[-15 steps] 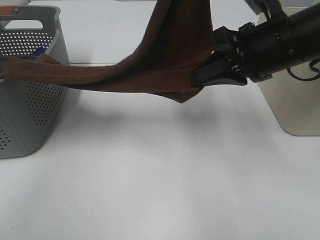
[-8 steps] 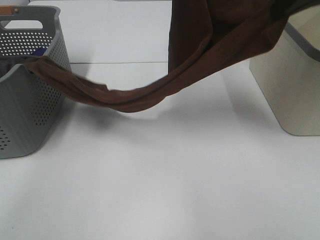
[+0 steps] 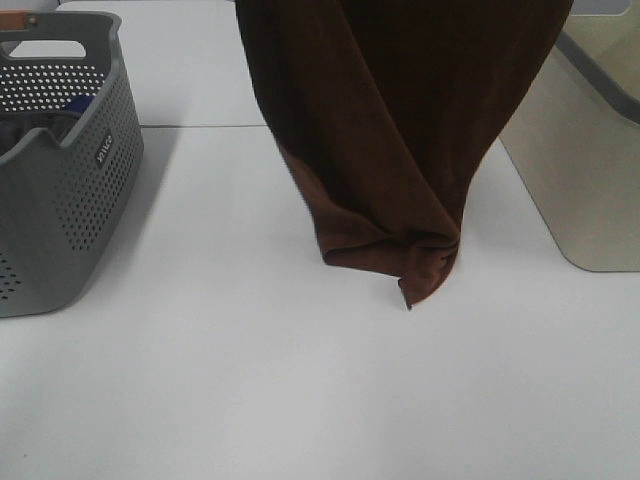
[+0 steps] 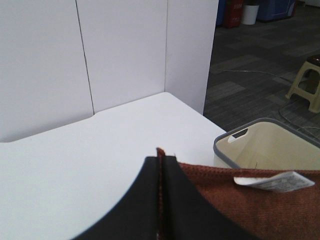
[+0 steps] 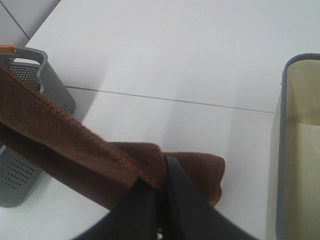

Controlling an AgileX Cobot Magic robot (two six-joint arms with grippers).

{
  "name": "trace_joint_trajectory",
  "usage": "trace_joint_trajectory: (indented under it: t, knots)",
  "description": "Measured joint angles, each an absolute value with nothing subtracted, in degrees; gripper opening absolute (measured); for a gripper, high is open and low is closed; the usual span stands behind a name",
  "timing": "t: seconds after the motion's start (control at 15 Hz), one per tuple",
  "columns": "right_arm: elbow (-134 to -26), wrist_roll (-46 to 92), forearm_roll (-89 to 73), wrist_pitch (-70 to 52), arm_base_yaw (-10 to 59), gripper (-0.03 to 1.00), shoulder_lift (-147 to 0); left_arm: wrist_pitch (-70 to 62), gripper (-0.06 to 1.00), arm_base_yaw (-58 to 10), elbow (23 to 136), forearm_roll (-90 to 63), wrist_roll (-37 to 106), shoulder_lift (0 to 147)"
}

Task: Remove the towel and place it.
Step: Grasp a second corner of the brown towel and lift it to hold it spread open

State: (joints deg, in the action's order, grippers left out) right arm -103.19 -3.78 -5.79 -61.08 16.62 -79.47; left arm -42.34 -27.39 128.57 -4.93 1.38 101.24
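Observation:
The dark brown towel point(image 3: 400, 130) hangs from above the top edge of the exterior view, folded in long drapes. Its lowest tip point(image 3: 412, 292) hangs just above the white table, between the two baskets. Neither gripper shows in the exterior view. In the left wrist view my left gripper point(image 4: 160, 167) is shut on the towel's edge point(image 4: 240, 210), next to its white tag point(image 4: 272, 181). In the right wrist view my right gripper point(image 5: 161, 182) is shut on another part of the towel point(image 5: 65, 137), whose hem runs off towards the grey basket side.
A grey perforated basket point(image 3: 75, 200) with other fabric inside stands at the left; it also shows in the right wrist view point(image 5: 35, 70). A beige bin with a grey rim point(image 3: 580, 190) stands at the right, and shows in both wrist views point(image 4: 265, 145) point(image 5: 300, 150).
The towel's trailing end has slid out of the grey basket and the whole towel has been lifted. It now hangs free. The right arm has risen out of the exterior view.

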Motion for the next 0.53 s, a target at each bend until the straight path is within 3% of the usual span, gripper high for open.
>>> trace_joint_trajectory:
  t: [0.4,0.53]
  knots:
    - [-103.4,-1.9,-5.0,-57.2,16.6,0.00,-90.2,-43.6,0.00,-22.9,125.7,-5.0,1.3,110.5]
    - [-103.4,0.0,-3.7,-44.6,16.6,0.00,-97.3,-35.2,0.00,-21.0,125.7,-4.9,1.3,117.2]
